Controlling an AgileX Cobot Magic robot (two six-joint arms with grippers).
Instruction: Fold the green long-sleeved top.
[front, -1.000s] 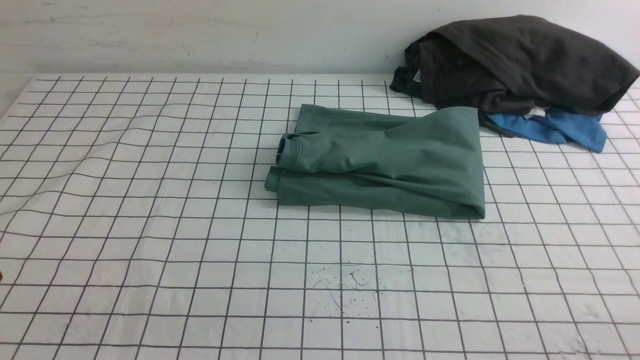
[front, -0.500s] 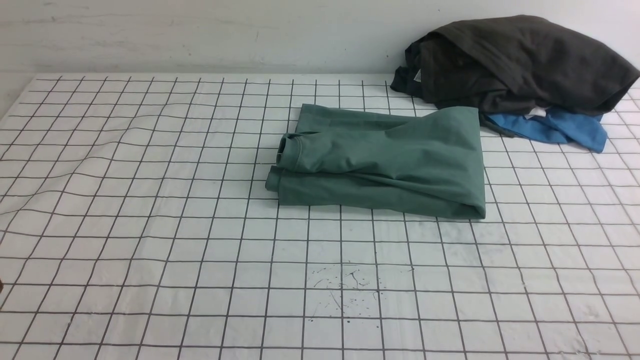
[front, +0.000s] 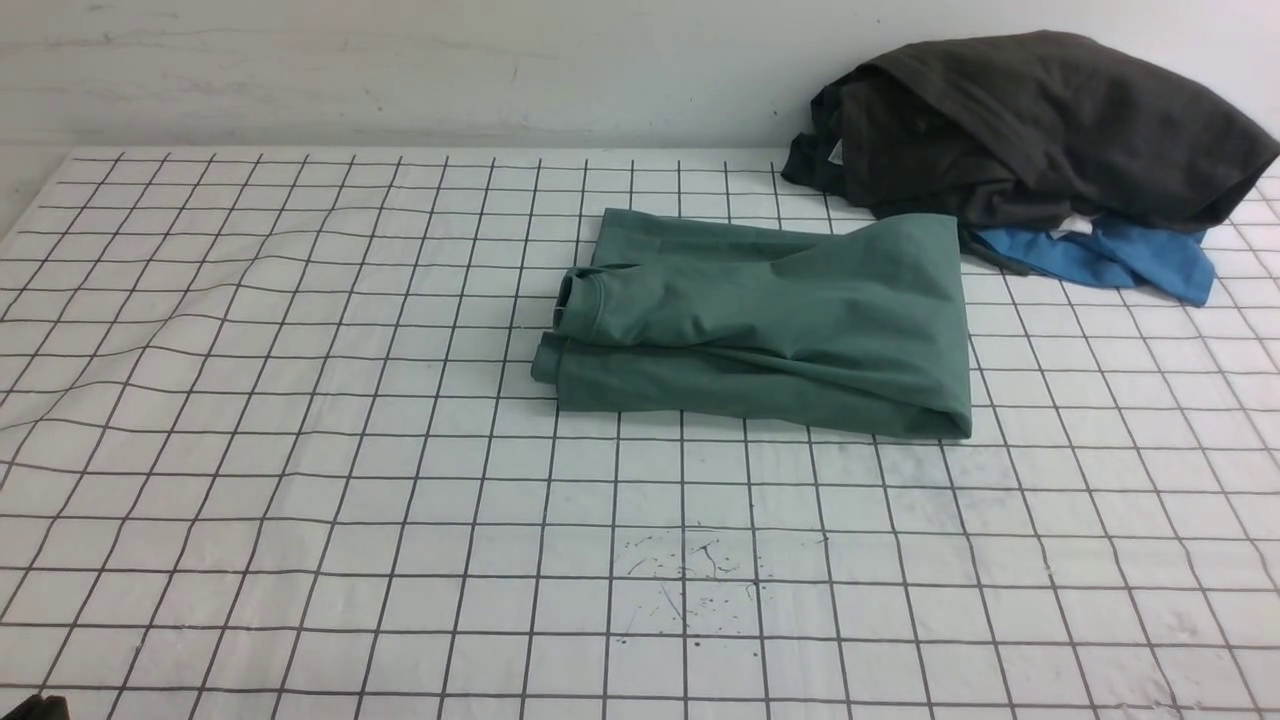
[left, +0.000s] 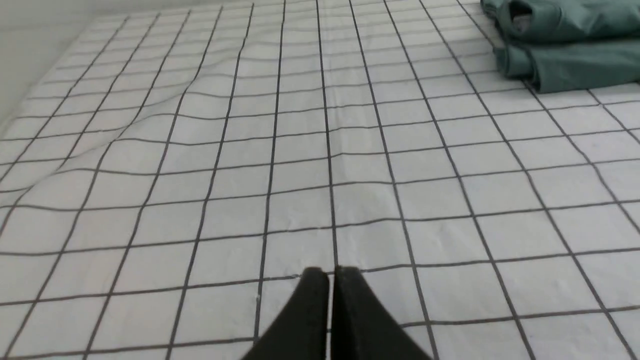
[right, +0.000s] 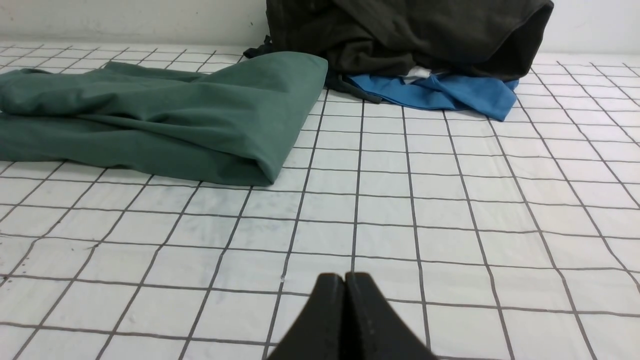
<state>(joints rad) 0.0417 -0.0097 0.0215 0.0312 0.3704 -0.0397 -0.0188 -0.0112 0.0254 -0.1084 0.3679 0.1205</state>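
The green long-sleeved top (front: 770, 320) lies folded into a compact rectangle on the gridded table (front: 300, 400), its neck opening turned to the left. It also shows in the left wrist view as the green top (left: 565, 50) and in the right wrist view as the green top (right: 160, 115). My left gripper (left: 330, 272) is shut and empty, over bare grid well short of the top. My right gripper (right: 345, 277) is shut and empty too, near the table's front, apart from the top. In the front view only a dark bit of the left arm (front: 30, 708) shows at the bottom left corner.
A dark charcoal garment (front: 1030, 120) is heaped at the back right against the wall, with a bright blue garment (front: 1120, 255) under it, just right of the top. The grid cloth is rippled on the left (front: 150, 330). Small dark specks (front: 690, 580) mark the front middle.
The top has not moved. A dark bit of the left arm has shifted from the left edge down to the bottom left corner of the front view.
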